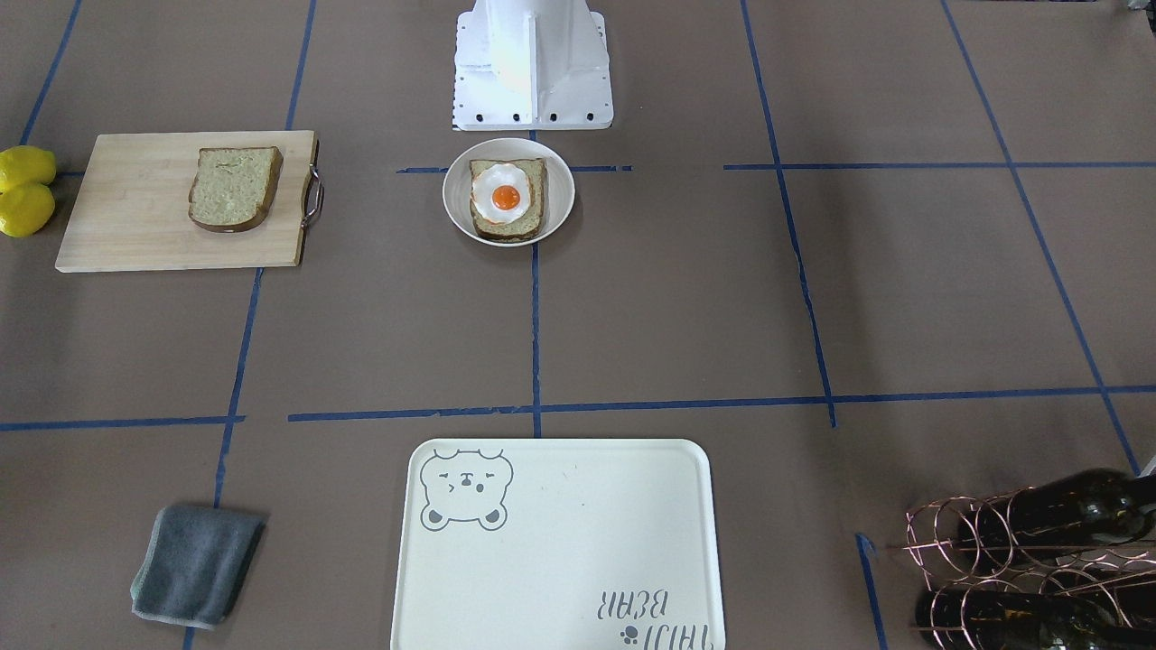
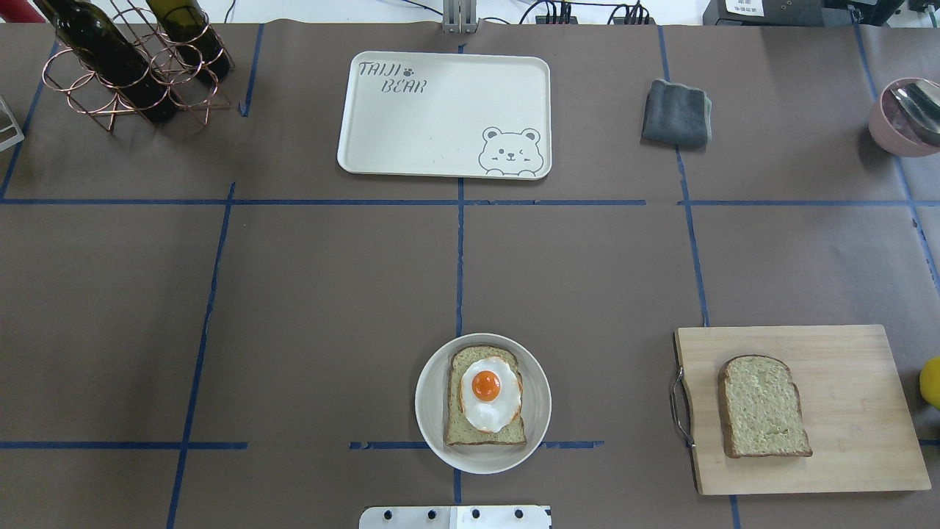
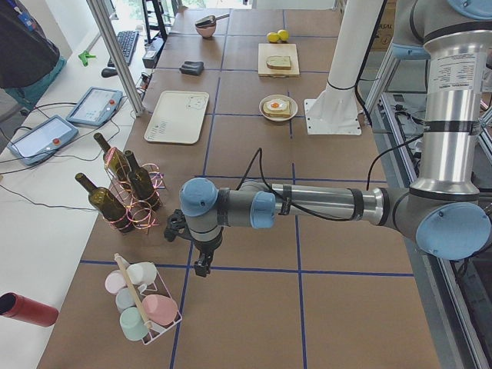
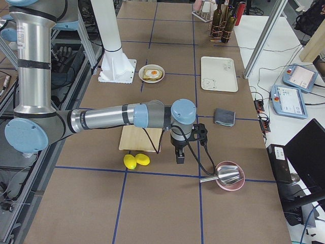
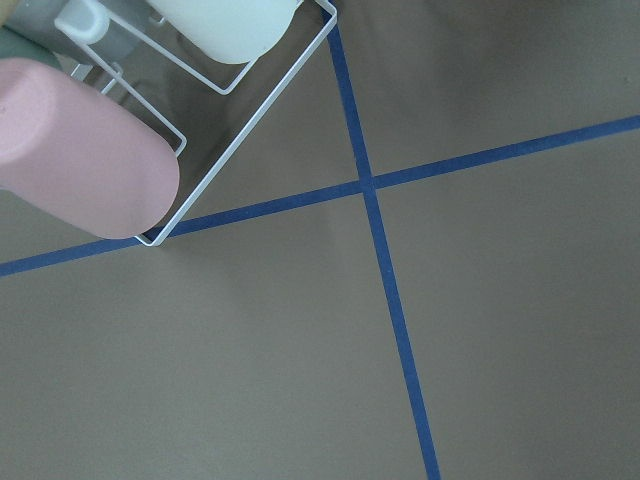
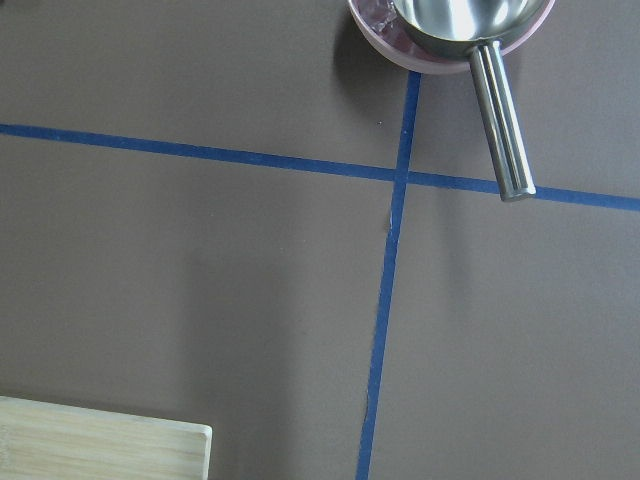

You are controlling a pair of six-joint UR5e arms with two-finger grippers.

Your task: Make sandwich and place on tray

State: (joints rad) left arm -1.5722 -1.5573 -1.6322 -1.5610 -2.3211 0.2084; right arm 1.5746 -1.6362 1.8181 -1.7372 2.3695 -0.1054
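Note:
One bread slice with a fried egg on top lies on a round white plate near the robot base. A second bread slice lies on the wooden cutting board. The cream tray with the bear drawing has nothing on it; it also shows in the front-facing view. My left gripper hangs over the table's left end near a cup rack. My right gripper hangs past the cutting board near the lemons. They show only in the side views, so I cannot tell if they are open or shut.
A copper rack with wine bottles stands at the far left. A grey cloth lies right of the tray. A pink bowl with a metal scoop and yellow lemons are at the right end. A white rack of cups stands by the left gripper.

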